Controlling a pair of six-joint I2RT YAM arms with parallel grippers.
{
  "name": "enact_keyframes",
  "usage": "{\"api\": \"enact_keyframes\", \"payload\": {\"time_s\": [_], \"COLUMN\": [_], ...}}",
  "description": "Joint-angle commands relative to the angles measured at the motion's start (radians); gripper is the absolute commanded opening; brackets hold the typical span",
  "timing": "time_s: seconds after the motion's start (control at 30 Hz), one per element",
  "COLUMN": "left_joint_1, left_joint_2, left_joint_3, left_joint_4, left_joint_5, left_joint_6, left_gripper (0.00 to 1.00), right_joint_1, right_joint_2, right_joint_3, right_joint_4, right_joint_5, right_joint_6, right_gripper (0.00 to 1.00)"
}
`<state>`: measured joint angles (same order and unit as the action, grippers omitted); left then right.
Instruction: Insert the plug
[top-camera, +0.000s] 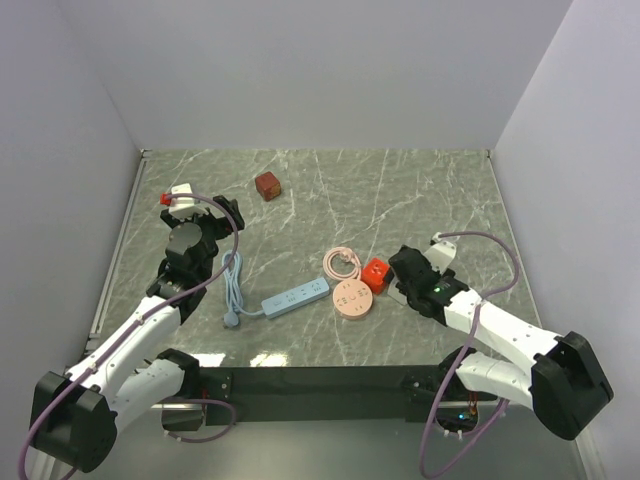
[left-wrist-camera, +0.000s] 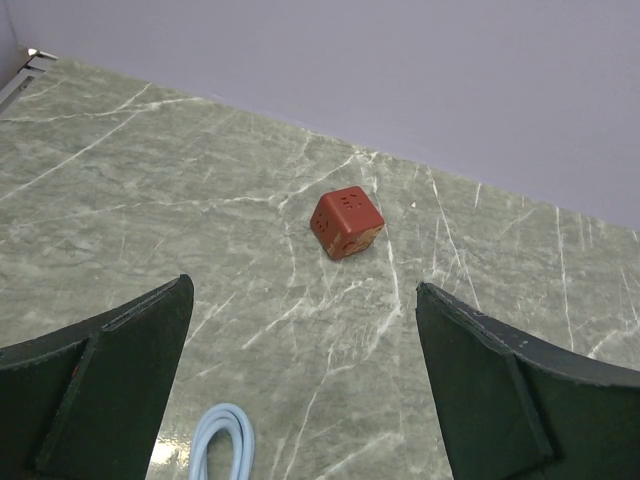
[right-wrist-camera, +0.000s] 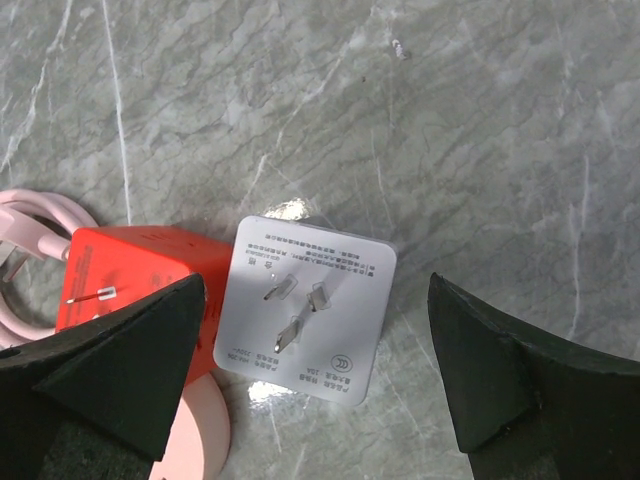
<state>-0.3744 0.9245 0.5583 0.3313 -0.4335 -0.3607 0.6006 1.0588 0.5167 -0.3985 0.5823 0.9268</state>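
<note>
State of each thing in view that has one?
plug: unplugged, lying on table
white cube adapter: unplugged, prongs up
light blue power strip: flat, nothing plugged in
brownish-red cube: loose on table
pink cable: coiled
left gripper: fingers open, empty
right gripper: fingers open, empty

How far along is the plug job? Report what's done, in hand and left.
Done: nothing; the plug lies loose, apart from the light blue power strip. In hand: the right gripper hangs open over the plug and a white cube, holding nothing; the left gripper is open too, facing a dark red cube. Left: grasp the plug, carry it to the strip, push it in.
</note>
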Motion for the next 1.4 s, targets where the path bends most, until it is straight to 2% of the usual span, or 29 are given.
{"api": "enact_keyframes", "payload": {"time_s": [0.0,0.23,0.3,0.33,0.53,0.57,0.63,0.83,0.93,1.07,1.2,1.23,1.37], "left_joint_1": [0.005,0.005,0.005,0.005,0.005,0.005,0.005,0.005,0.003,-0.001,-0.024,-0.029,-0.064], "left_joint_2": [-0.013,-0.019,-0.019,-0.016,-0.009,-0.010,-0.012,-0.029,-0.038,-0.020,-0.023,-0.030,-0.055], "left_joint_3": [-0.006,-0.009,-0.009,-0.008,-0.005,-0.005,-0.008,-0.027,-0.086,-0.092,-0.113,-0.118,-0.133], "left_joint_4": [0.034,0.032,0.032,0.032,0.034,0.035,0.043,0.092,0.233,0.271,0.334,0.344,0.382], "left_joint_5": [0.009,0.003,-0.004,-0.002,0.012,0.015,0.028,0.107,0.217,0.346,0.464,0.489,0.634], "left_joint_6": [0.005,0.006,0.006,0.008,0.011,0.012,0.016,0.049,0.075,0.109,0.134,0.146,0.175], "left_gripper": [1.00,1.00,0.99,0.99,0.99,0.99,0.99,0.99,0.99,0.99,0.99,0.99,0.99], "right_joint_1": [0.014,0.022,0.024,0.024,0.025,0.025,0.025,0.024,0.025,0.025,0.024,0.024,0.025], "right_joint_2": [0.013,0.064,0.066,0.064,0.047,0.040,0.033,-0.062,-0.146,-0.212,-0.159,-0.140,-0.028], "right_joint_3": [-0.017,-0.012,-0.015,-0.017,-0.017,-0.017,-0.007,0.088,0.152,0.207,0.239,0.247,0.319], "right_joint_4": [0.052,0.040,0.041,0.052,0.082,0.085,0.082,0.030,0.032,0.085,0.217,0.284,0.397], "right_joint_5": [0.002,0.014,0.024,0.019,0.002,-0.001,-0.004,-0.002,-0.054,-0.124,-0.298,-0.405,-0.639], "right_joint_6": [0.012,0.032,0.037,0.029,0.017,0.011,-0.011,-0.133,-0.218,-0.298,-0.356,-0.374,-0.416], "right_gripper": [0.98,0.91,0.87,0.82,0.45,0.27,0.00,0.00,0.00,0.00,0.00,0.00,0.00]}}
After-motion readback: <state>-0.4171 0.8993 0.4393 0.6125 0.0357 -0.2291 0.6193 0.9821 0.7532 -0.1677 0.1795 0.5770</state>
